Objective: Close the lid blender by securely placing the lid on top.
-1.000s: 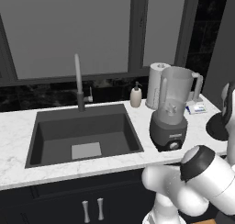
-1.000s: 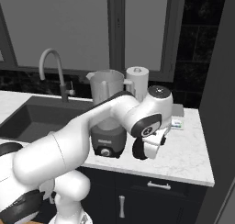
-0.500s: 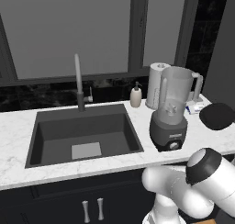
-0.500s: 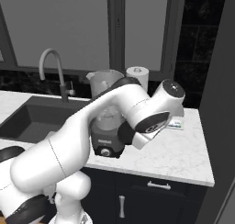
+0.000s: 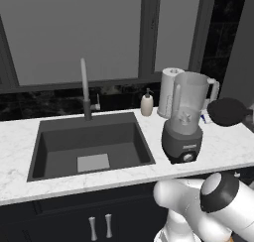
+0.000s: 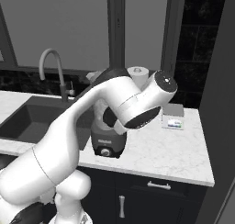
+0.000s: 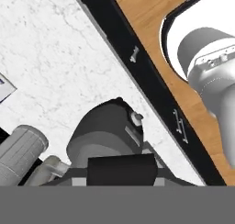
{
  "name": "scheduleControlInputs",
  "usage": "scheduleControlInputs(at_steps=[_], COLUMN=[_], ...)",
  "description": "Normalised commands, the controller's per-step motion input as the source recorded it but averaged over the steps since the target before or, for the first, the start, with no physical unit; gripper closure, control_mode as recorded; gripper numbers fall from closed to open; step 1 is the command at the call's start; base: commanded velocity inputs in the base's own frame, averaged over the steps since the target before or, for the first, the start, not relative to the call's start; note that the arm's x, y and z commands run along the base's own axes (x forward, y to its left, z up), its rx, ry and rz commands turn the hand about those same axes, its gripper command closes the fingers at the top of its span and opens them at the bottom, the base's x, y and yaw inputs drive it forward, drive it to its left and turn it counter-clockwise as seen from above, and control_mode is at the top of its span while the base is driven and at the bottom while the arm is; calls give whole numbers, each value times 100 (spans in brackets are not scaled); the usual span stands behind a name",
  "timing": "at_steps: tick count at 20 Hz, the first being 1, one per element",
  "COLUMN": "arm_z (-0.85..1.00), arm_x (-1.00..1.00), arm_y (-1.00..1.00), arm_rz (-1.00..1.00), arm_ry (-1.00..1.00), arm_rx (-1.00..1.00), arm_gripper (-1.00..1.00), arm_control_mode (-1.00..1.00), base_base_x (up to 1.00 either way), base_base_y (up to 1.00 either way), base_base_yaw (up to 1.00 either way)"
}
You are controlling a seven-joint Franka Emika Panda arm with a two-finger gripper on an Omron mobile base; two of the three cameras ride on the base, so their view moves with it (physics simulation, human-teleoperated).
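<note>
The blender [image 5: 184,121] stands on the marble counter right of the sink, a clear jar with a side handle on a dark grey base, its top uncovered. The black round lid [image 5: 227,111] hangs in the air just right of the jar's handle, about level with the jar's middle and clearly tilted. In the hand view the lid [image 7: 121,170] shows as a black slab at the bottom, with my gripper [image 7: 121,180] shut on it, and the blender's base [image 7: 108,137] with its knob lies below. My arm hides most of the blender [image 6: 107,142] in the right base view.
A white paper towel roll [image 5: 167,90] and a small beige soap bottle [image 5: 147,103] stand behind the blender. The dark sink [image 5: 89,146] and its faucet [image 5: 85,90] lie to the left. A small box [image 6: 173,122] rests on the counter at the right.
The lid has moved up and to the left, closer to the jar, and is still tilted. The arm has swung up in front of the blender.
</note>
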Motion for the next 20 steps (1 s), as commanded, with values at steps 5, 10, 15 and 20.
scheduleControlInputs(at_steps=[5,10,15,20], arm_z=[31,32,33,36], arm_x=[0,0,0,10], arm_y=[42,40,33,20], arm_rz=[-12,-11,-5,-2], arm_ry=[-14,-13,-4,0], arm_rx=[19,21,20,18], arm_gripper=[100,100,100,100], arm_control_mode=[-100,-100,-100,-100], base_base_x=[0,0,0,0], base_base_y=[0,0,0,0], base_base_yaw=[0,0,0,0])
